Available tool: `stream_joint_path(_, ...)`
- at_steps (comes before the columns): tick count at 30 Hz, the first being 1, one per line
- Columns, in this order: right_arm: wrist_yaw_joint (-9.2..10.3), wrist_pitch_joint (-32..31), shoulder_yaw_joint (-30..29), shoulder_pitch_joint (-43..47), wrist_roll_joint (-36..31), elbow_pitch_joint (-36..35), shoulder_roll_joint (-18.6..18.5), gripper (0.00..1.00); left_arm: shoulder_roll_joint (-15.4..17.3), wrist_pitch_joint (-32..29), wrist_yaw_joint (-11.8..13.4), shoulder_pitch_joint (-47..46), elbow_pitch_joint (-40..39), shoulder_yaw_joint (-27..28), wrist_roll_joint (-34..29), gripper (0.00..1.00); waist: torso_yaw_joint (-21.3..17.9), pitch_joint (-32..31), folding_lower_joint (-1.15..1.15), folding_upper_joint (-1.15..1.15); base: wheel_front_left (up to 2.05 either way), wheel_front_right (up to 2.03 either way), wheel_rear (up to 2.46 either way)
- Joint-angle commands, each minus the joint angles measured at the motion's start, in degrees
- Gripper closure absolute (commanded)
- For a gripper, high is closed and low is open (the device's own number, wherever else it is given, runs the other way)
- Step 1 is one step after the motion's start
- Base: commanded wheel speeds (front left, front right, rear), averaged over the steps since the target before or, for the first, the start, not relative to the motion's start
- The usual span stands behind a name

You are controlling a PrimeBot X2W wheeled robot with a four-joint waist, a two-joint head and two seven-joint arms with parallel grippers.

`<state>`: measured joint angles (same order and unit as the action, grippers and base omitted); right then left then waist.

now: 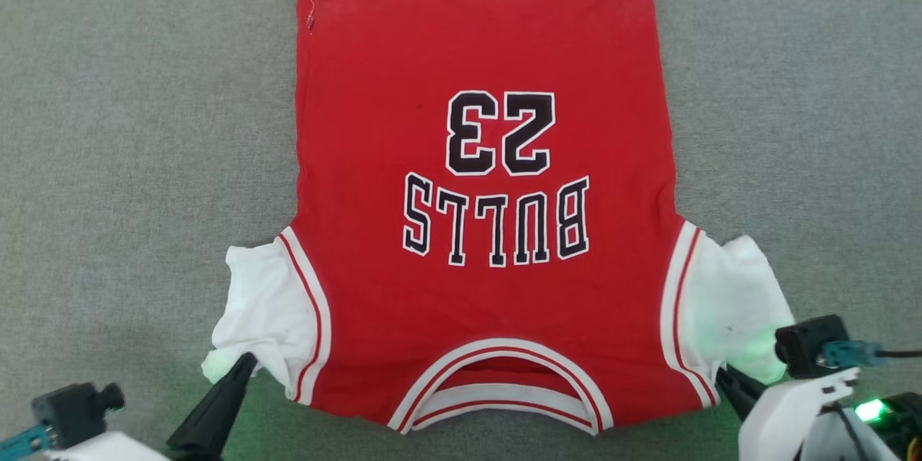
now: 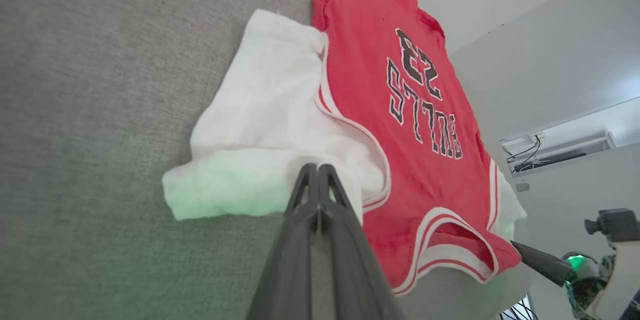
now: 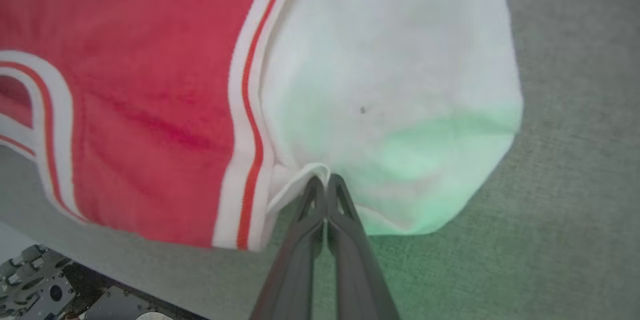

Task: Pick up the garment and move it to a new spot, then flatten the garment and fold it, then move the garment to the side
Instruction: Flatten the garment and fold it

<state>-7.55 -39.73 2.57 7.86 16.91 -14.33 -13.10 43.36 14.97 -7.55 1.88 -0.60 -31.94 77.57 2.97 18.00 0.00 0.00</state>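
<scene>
The garment (image 1: 475, 230), a red jersey with white sleeves and dark "BULLS 23" lettering, lies spread flat on the grey surface with its collar (image 1: 497, 392) nearest me. My left gripper (image 1: 247, 360) is shut, its tips pinched at the near edge of the white left sleeve (image 2: 270, 125), as the left wrist view (image 2: 318, 166) shows. My right gripper (image 1: 722, 373) is also shut; in the right wrist view (image 3: 327, 178) a small fold of the right sleeve's hem (image 3: 295, 187) sits in its tips. The right sleeve (image 3: 390, 85) is lit green near the gripper.
A grey fabric surface (image 1: 130, 158) stretches around the jersey on all sides, with free room left and right. Its near edge (image 3: 125, 260) runs just below the collar, with dark robot hardware (image 3: 40, 285) beneath. A pale wall (image 2: 550, 35) lies beyond the far end.
</scene>
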Motion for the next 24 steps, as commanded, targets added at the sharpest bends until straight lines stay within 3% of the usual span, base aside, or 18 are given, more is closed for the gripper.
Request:
stream_joint_path(1, 0.12, 0.5, 0.4, -0.6, -0.6, 0.9, -0.1, 1.00, -0.2, 0.3, 0.1, -1.0, 0.4, -0.2, -0.4, 1.00, 0.1, 0.2, 0.00, 0.00, 0.00, 0.00, 0.00)
stream_joint_path(5, 0.12, 2.4, 2.3, -1.9, -1.4, 4.9, 0.5, 1.00, -0.7, 0.3, 0.1, -3.1, 2.2, -2.1, -0.2, 1.00, 0.3, 1.1, 0.00, 0.00, 0.00, 0.00, 0.00)
stream_joint_path(6, 0.09, 2.9, 2.5, -2.4, -1.7, 5.2, 0.6, 0.81, -0.8, 0.3, 0.1, -3.3, 2.5, -2.2, -0.2, 1.00, 0.3, 1.3, 0.00, 0.00, 0.00, 0.00, 0.00)
stream_joint_path(7, 0.08, 3.3, 2.7, -2.8, -2.0, 5.1, 0.5, 0.51, -0.8, 0.3, 0.1, -3.4, 2.7, -2.3, 0.0, 1.00, 0.3, 1.5, 0.00, 0.00, 0.00, 0.00, 0.00)
stream_joint_path(8, 0.08, 3.8, 2.4, -3.1, -2.4, 4.7, 0.4, 0.00, -0.8, 0.3, 0.1, -3.5, 2.8, -2.2, 0.0, 1.00, 0.3, 1.7, 0.00, 0.00, 0.00, 0.00, 0.00)
stream_joint_path(13, 0.08, 3.0, -0.6, -5.3, -1.3, -1.8, 1.9, 0.00, -0.7, 0.3, 0.1, -3.6, 1.9, -1.1, -0.2, 1.00, 0.1, 2.7, 0.00, 0.00, 0.00, 0.00, 0.00)
stream_joint_path(19, 0.08, -6.4, -4.9, -15.7, -2.6, -10.3, -1.9, 0.00, -0.3, 0.3, 0.1, -4.0, -1.2, 0.0, -1.5, 1.00, 0.3, 5.2, 0.00, 0.00, 0.00, 0.00, 0.00)
stream_joint_path(24, 0.08, -13.7, -6.5, -34.4, -3.4, -5.3, -2.7, 0.00, 1.0, 0.3, 0.1, -6.8, -4.2, -1.6, -2.5, 1.00, 1.3, 10.0, 0.00, 0.00, 0.00, 0.00, 0.00)
